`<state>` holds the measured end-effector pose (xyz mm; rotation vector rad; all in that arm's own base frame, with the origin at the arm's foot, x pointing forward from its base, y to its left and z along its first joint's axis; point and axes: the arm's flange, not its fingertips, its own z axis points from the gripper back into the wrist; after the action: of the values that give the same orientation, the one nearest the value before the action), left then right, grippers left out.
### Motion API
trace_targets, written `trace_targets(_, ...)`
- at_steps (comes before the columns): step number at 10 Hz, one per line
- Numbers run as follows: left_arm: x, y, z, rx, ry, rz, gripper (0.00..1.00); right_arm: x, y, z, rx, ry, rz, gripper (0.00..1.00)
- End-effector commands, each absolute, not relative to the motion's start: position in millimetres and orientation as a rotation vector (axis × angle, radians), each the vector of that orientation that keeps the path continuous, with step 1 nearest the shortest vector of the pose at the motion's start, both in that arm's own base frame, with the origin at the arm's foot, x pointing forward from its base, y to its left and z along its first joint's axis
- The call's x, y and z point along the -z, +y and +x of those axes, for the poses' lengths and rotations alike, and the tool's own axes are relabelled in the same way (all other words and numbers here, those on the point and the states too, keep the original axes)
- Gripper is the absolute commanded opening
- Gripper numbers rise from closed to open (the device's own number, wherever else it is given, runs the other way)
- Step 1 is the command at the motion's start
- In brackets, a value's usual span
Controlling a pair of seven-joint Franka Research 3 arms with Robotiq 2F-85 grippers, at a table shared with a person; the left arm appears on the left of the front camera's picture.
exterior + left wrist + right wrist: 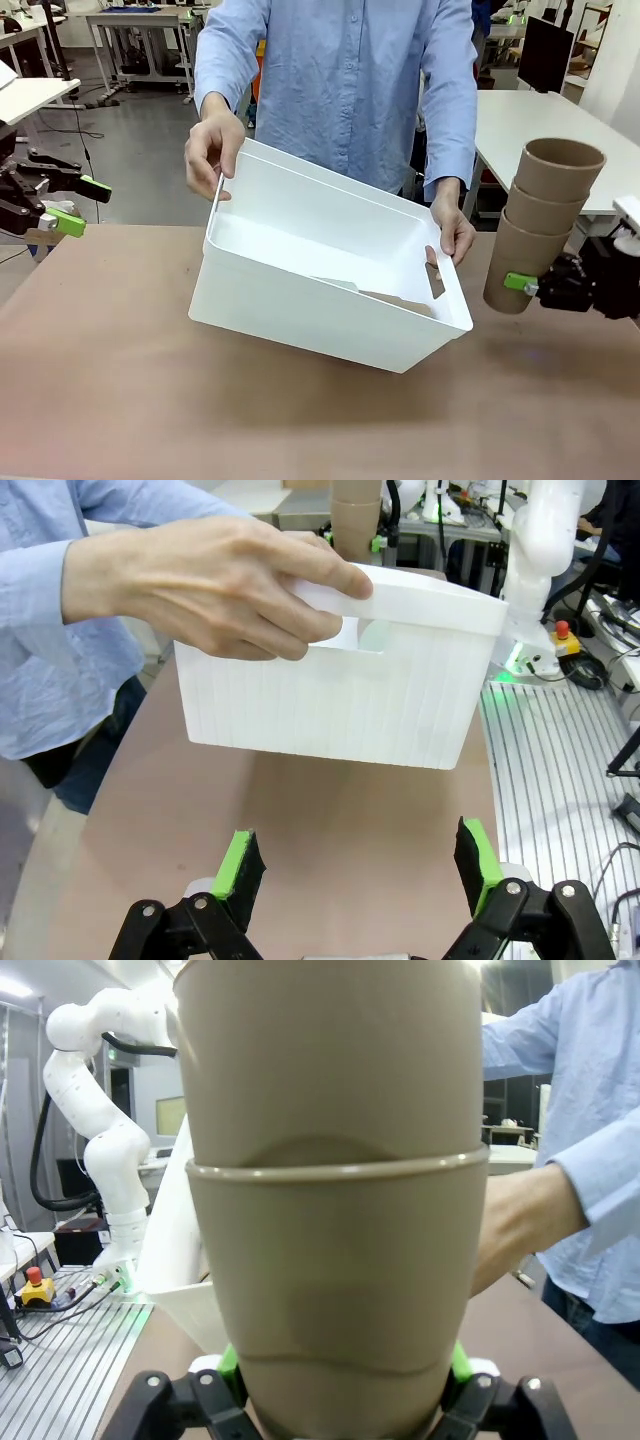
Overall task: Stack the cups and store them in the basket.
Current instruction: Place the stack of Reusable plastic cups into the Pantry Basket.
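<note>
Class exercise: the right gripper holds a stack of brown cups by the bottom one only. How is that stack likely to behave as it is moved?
The stack of cups is probably top-heavy: the right gripper pinches only the bottom cup, and the stack already leans. The nested upper cups look merely slotted in, so a jolt might loosen them. They seem light and matte, so slipping looks unlikely.

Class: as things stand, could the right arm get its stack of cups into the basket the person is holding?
Probably yes. The right gripper, shut on the stack of cups, is beside the basket, which the person's hands tilt open toward the robot. Nothing lies between; only the near rim needs clearing.
</note>
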<state>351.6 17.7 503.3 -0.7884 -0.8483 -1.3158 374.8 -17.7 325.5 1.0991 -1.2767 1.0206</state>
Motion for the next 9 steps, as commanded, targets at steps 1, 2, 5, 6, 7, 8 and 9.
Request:
trace_targets(1, -505.7, 18.4, 352.2, 1.312, -0.84, -0.796, 1.0, -387.3, -0.4, 331.9, -0.988, -1.232, 0.987, 0.84)
trace_targets(2, -505.7, 18.4, 352.2, 1.312, -0.84, -0.796, 1.0, -412.7, 6.4, 321.6, -0.985, -1.189, 0.93, 0.84)
trace_targets(5, -505.7, 18.4, 352.2, 1.312, -0.84, -0.796, 1.0, -469.4, 44.6, 314.9, -1.023, -1.073, 0.794, 0.84)
trace_targets(6, -505.7, 18.4, 352.2, 1.312, -0.84, -0.796, 1.0, -484.2, 61.6, 312.6, -1.039, -1.034, 0.748, 0.84)
trace_targets(7, -505.7, 18.4, 352.2, 1.312, -0.84, -0.796, 1.0, -497.7, 82.2, 313.6, -1.051, -0.994, 0.69, 0.84)
trace_targets(8, -505.7, 18.4, 352.2, 1.312, -0.84, -0.796, 1.0, -504.3, 100.7, 316.3, -1.061, -0.952, 0.644, 0.84)
trace_targets(9, -505.7, 18.4, 352.2, 1.312, -0.84, -0.796, 1.0, -507.0, 119.1, 317.6, -1.072, -0.912, 0.6, 0.84)
